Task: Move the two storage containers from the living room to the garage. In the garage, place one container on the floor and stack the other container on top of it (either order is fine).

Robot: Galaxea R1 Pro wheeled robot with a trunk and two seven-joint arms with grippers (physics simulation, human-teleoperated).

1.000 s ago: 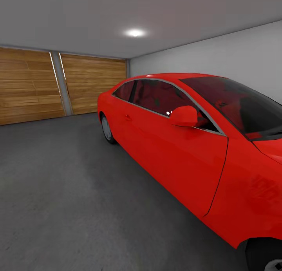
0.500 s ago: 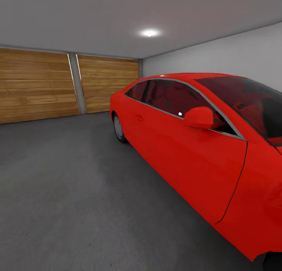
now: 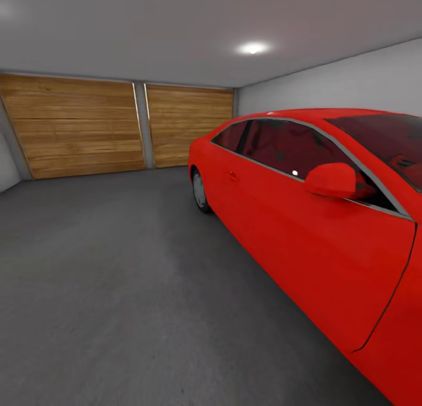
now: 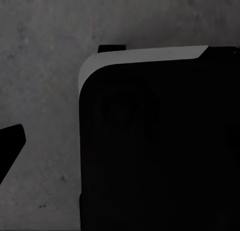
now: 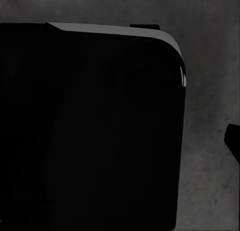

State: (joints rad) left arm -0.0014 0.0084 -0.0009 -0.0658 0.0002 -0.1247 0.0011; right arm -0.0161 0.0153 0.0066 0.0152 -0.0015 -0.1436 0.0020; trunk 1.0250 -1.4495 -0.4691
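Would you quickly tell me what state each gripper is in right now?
Left gripper: cannot be told; its wrist view shows a dark robot body over the concrete floor.
Right gripper: cannot be told, likewise.

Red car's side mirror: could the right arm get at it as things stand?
Probably not yet: the side mirror is close at the right, but the right wrist view faces the floor, so that arm seems lowered.

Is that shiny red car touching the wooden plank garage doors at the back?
Apart. In the head view a stretch of dark grey concrete floor separates the red car from the wooden plank doors.
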